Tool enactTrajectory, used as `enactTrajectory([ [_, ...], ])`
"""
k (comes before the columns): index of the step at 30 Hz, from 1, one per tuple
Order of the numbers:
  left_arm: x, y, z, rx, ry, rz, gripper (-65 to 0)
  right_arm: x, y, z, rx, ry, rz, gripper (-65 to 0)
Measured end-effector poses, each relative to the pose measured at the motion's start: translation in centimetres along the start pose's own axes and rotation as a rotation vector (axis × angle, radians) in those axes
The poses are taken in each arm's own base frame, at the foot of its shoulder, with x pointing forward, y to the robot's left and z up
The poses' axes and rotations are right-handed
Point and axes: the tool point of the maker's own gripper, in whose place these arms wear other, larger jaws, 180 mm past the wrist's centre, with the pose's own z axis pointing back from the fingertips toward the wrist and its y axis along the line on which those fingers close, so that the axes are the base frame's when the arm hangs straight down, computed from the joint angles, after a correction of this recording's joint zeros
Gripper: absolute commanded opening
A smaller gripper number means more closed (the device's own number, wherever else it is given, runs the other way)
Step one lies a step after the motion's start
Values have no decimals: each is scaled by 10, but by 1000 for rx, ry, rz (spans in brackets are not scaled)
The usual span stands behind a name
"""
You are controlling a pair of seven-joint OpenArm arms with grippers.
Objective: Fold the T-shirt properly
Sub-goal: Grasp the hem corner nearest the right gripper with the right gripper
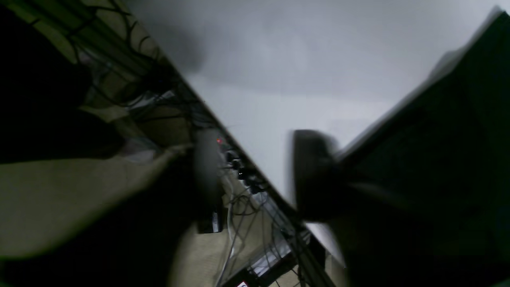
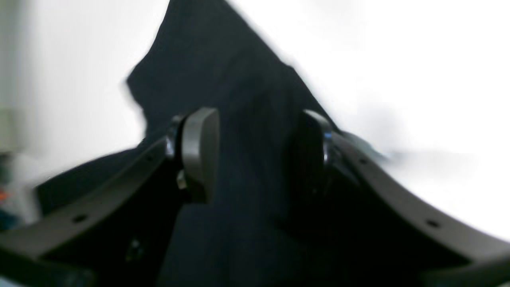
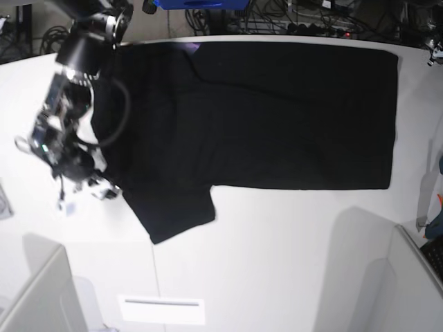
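T-shirt (image 3: 263, 117): limp, light cloth, flat on table (image 3: 277, 263). We'd pinch the sleeve hem at 7 o'clock. Right claw (image 2: 255, 155) spread, ungrasping; left claw (image 1: 255, 175) state unclear.

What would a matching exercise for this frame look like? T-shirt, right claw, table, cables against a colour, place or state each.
Things:
1. T-shirt
2. right claw
3. table
4. cables

Descriptions:
A. white surface under everything
B. jaws apart, black cloth showing between them
C. beyond the table's far edge, top of the base view
D. black, spread out flat

Pairs: 1-D, 2-B, 3-A, 4-C
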Motion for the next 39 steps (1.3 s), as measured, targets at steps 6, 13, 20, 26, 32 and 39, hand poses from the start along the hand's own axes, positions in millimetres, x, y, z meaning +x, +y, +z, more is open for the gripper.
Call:
enactTrajectory([
  [6,17,-1,1,-1,-31,-26,-650,30,29,-52,0,44,91,-278],
  [13,47,-36,-5,-77,-47,-279,-650,28,-9,-98,-125,146,127,-276],
  [20,51,-60,-10,-128,-34,-494,-650,17,8,-106,-73,192,261,-281],
  [26,37,-73,-31,-68,-25,-691,-650,4,28,-112,-33,208,311,-281],
  [32,25,-82,-46,-85,-2,-732,-650,5,25,-112,-32,197,307,-333],
  [39,23,-84,-57,-105,17,-690,-650,1,19,-114,-36,184,304,-650],
])
